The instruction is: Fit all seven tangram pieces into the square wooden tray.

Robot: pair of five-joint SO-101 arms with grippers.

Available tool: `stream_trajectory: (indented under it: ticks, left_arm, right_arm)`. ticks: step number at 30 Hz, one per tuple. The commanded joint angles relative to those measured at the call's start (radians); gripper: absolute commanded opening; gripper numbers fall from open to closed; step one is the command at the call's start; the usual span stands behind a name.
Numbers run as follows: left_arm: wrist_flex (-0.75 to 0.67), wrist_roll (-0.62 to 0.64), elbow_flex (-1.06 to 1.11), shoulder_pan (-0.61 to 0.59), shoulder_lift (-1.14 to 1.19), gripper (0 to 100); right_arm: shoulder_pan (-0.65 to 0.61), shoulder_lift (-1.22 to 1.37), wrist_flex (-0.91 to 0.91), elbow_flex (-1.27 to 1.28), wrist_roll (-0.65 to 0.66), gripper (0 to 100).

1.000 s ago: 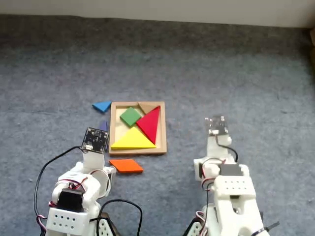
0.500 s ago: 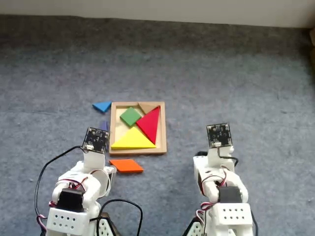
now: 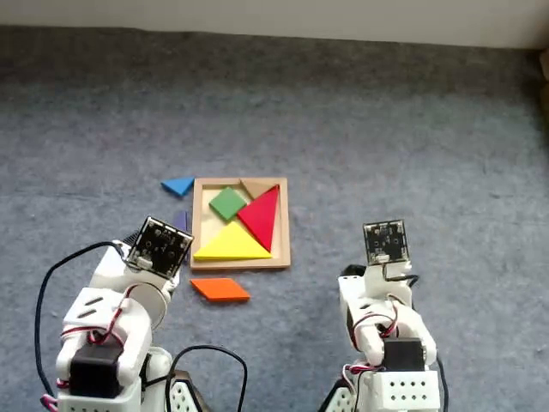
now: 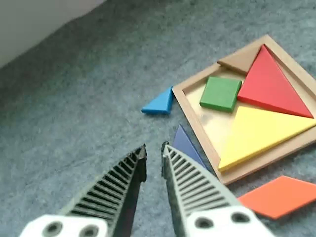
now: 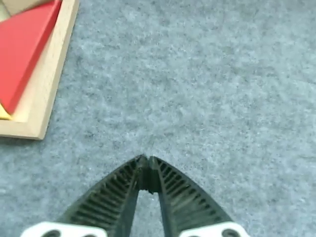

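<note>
L gripper (image 4: 152, 148) open a crack, empty, by purple triangle (image 4: 186, 143). R gripper (image 5: 148, 159) tips touching, empty, right of tray (image 3: 284, 225). Orange parallelogram (image 3: 220, 289) lies outside the tray, long axis along its near edge.

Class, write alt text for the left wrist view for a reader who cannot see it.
The left gripper, slightly open and empty, hangs over grey carpet near a square wooden tray holding a green square, a red triangle, a yellow triangle and a brown triangle. Outside the tray lie a light blue triangle, a dark blue triangle and an orange parallelogram.
</note>
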Motion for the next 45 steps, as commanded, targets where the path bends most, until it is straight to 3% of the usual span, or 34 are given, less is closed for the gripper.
stream_trajectory:
  ticks: [1, 9, 14, 21, 27, 33, 45]
  left_arm:
    - [-0.021, -0.032, -0.151, -0.019, 0.077, 6]
    - [-0.028, -0.032, -0.418, -0.016, 0.616, 7]
    - [-0.044, -0.026, -0.522, -0.016, 0.944, 28]
    - [-0.242, 0.002, -0.647, 0.007, 1.353, 27]
    - [-0.269, 0.061, -0.794, 0.114, 1.641, 27]
    - [-0.385, 0.106, -0.914, 0.128, 1.819, 27]
    - [-0.388, 0.097, -1.081, 0.113, 2.011, 28]
  right_arm:
    - [0.01, -0.01, 0.005, 0.148, -0.012, 0.5]
    - [0.01, -0.013, 0.005, 0.148, -0.012, 0.5]
    - [0.013, -0.013, 0.005, 0.148, -0.012, 0.5]
    - [0.015, -0.015, 0.005, 0.148, -0.009, 0.5]
    - [0.015, -0.018, 0.008, 0.148, -0.008, 0.5]
    - [0.015, -0.018, 0.012, 0.148, -0.008, 0.5]
    - [0.015, -0.018, 0.012, 0.148, -0.008, 0.5]
